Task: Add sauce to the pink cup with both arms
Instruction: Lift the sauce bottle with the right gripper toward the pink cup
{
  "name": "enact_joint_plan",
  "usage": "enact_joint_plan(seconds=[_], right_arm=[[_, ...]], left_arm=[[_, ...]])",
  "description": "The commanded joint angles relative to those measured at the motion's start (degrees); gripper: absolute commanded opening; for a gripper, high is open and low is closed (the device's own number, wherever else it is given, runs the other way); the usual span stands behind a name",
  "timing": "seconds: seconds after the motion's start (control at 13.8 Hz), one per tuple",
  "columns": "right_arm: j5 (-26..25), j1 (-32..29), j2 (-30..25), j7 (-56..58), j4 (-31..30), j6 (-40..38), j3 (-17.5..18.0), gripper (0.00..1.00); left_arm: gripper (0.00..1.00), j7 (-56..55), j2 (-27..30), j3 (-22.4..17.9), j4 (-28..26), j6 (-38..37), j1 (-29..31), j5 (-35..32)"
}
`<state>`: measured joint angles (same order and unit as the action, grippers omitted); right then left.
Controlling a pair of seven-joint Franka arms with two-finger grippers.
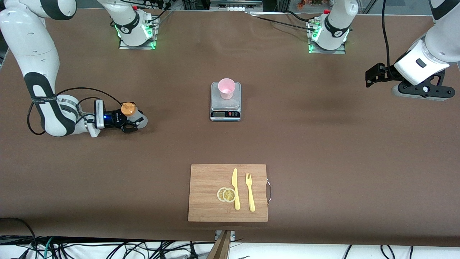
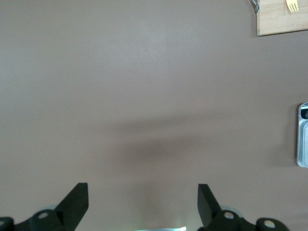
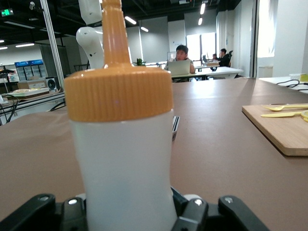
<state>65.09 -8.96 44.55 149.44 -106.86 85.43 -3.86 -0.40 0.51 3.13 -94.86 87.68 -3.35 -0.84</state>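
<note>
The board (image 1: 228, 192) lies nearest the front camera, with two lemon slices (image 1: 226, 194), a knife (image 1: 235, 189) and a fork (image 1: 250, 192) on it. Farther from the camera, mid-table, sits the scale (image 1: 225, 102), and the cup (image 1: 226, 88) stands upright on its plate.

My right gripper (image 1: 131, 121) is down low at the right arm's end of the table, reaching in sideways. Its fingers are clamped on the lower body of the bottle (image 1: 133, 116), one to each side. The bottle stands upright, its orange cap (image 1: 128, 108) on top. In the right wrist view the bottle (image 3: 122, 168) fills the middle, squeezed between my pads, nozzle pointing straight up.

My left gripper (image 2: 143, 204) waits over bare table (image 2: 144, 96) at the left arm's end, fingers spread wide and holding nothing. The bottle and cup are well apart.
</note>
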Motion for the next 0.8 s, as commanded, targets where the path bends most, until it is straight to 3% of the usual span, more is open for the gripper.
enact_joint_plan(seconds=[0.0, 0.44, 0.73], right_arm=[[0.83, 3.58, -4.02, -7.29, -0.37, 4.2, -0.18, 0.0], [0.48, 12.37, -8.95, -22.68, -1.07, 11.06, -0.27, 0.0], [0.13, 19.49, -15.0, -32.32, -5.54, 19.22, -0.27, 0.0]], left_arm=[[1.0, 0.14, 0.9, -0.05, 0.03, -0.84, -0.08, 0.31], [1.0, 0.14, 0.9, 0.04, 0.03, -0.84, -0.08, 0.31], [1.0, 0.14, 0.9, -0.05, 0.03, -0.84, -0.08, 0.31]])
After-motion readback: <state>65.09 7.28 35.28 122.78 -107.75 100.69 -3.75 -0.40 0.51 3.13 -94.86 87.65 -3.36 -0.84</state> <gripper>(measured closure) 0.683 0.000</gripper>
